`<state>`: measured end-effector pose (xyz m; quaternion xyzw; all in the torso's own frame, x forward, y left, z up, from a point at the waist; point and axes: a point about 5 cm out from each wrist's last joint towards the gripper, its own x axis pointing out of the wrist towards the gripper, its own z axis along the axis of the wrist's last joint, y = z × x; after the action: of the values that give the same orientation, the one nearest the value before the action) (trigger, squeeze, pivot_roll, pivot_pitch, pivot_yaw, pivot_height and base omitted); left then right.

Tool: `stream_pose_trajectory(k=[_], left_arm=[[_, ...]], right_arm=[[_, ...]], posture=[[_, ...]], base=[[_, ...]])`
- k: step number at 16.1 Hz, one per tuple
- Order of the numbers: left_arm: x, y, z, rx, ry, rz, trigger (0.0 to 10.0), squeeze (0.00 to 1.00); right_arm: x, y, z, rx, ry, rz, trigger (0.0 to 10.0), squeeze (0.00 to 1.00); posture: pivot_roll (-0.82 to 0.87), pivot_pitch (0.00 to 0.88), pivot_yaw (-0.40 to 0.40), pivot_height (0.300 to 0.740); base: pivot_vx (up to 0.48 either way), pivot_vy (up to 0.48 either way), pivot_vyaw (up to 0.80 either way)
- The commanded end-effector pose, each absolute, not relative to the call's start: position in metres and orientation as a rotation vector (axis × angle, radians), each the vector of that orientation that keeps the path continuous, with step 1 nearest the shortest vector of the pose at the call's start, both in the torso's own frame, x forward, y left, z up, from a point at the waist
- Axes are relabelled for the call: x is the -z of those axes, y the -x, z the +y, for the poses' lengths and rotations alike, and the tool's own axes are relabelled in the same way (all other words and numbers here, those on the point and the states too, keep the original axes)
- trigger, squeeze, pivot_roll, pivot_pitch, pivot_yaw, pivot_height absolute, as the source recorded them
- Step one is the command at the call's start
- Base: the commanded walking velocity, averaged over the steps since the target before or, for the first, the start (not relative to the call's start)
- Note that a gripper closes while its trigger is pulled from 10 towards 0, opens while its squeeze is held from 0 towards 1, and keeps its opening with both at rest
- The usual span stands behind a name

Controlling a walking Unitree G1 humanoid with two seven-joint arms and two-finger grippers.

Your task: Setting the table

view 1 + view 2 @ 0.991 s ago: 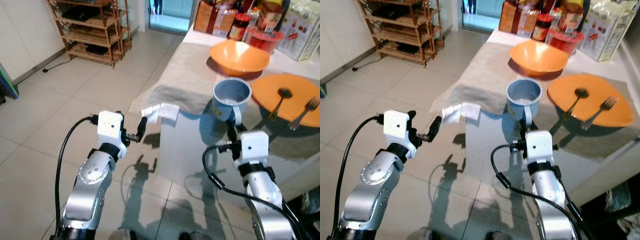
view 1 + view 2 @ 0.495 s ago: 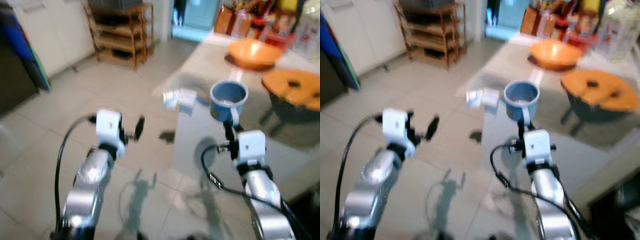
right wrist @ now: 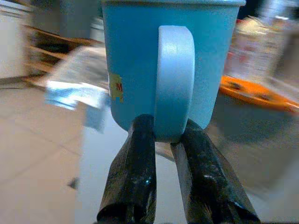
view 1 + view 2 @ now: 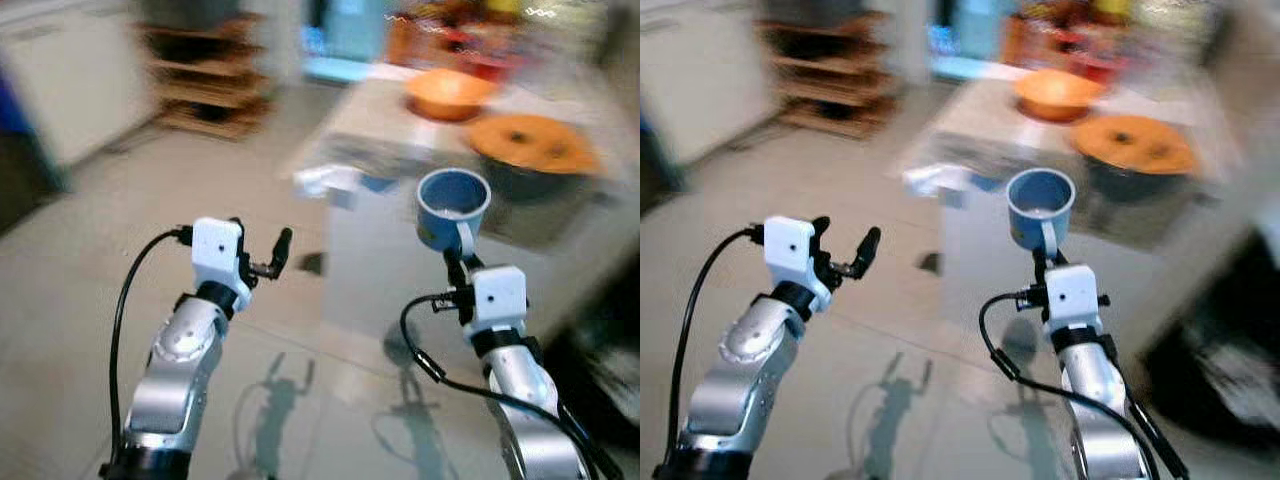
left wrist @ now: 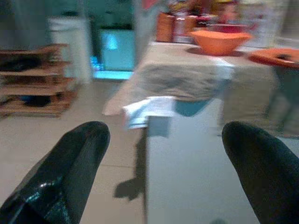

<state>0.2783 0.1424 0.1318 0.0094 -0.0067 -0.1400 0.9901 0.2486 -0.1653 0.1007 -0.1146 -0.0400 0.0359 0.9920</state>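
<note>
A blue mug (image 4: pixel 452 207) with a pale handle is held upright in the air by my right gripper (image 4: pixel 457 263), which is shut on the mug's handle (image 3: pixel 174 84). The mug hangs just above the table (image 4: pixel 430 150) top. An orange plate (image 4: pixel 533 144) and an orange bowl (image 4: pixel 449 93) sit on the table's grey cloth. My left gripper (image 4: pixel 262 257) is open over the floor, left of the table, with nothing between its fingers (image 5: pixel 70 163). The head views are blurred.
White paper napkins (image 4: pixel 325 181) lie at the table's near left corner. Jars and packets (image 4: pixel 450 25) crowd the table's far end. A wooden shelf rack (image 4: pixel 205 85) stands at the back left on the tiled floor (image 4: pixel 90 270).
The whole picture has swung, so the camera has turned. The mug is still held in the air. The left gripper stays open.
</note>
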Motion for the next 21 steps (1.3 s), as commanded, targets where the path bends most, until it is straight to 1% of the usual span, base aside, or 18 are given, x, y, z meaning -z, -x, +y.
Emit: stream_pose_trajectory(k=[1,3,6,13,17,21], left_arm=[[-0.1337,-0.2797,0.1387,0.301,-0.036,-0.019,10.0,0.00],[-0.1329,-0.2795,0.1384,0.305,-0.042,-0.016,10.0,0.00],[-0.1312,-0.2787,0.1364,0.320,-0.052,-0.004,10.0,0.00],[-0.1283,-0.2791,0.1361,0.269,-0.056,0.012,10.0,0.00],[-0.1289,-0.2801,0.1358,0.271,-0.064,0.013,10.0,0.00],[-0.1291,-0.2810,0.1357,0.280,-0.071,0.014,10.0,0.00]], right_arm=[[-0.1049,-0.2503,-0.1648,-0.071,0.222,-0.100,0.0,0.00],[-0.1050,-0.2503,-0.1640,-0.069,0.225,-0.102,0.0,0.00],[-0.1034,-0.2517,-0.1642,-0.069,0.228,-0.100,0.0,0.00],[-0.1048,-0.2535,-0.1617,-0.078,0.237,-0.106,0.0,0.00],[-0.1056,-0.2555,-0.1605,-0.067,0.225,-0.108,0.0,0.00],[-0.1065,-0.2549,-0.1585,-0.063,0.220,-0.118,0.0,0.00]], posture=[[0.01,0.006,-0.011,0.736],[0.01,0.007,-0.008,0.727],[0.01,0.007,-0.004,0.727],[0.00,0.008,-0.007,0.727],[0.00,0.005,-0.002,0.727],[0.00,0.006,0.006,0.727]], base=[[0.000,0.000,-0.50],[0.000,0.000,-0.23],[0.000,-0.480,0.00],[0.000,-0.470,0.00],[0.000,-0.453,0.70],[0.000,-0.450,0.00]])
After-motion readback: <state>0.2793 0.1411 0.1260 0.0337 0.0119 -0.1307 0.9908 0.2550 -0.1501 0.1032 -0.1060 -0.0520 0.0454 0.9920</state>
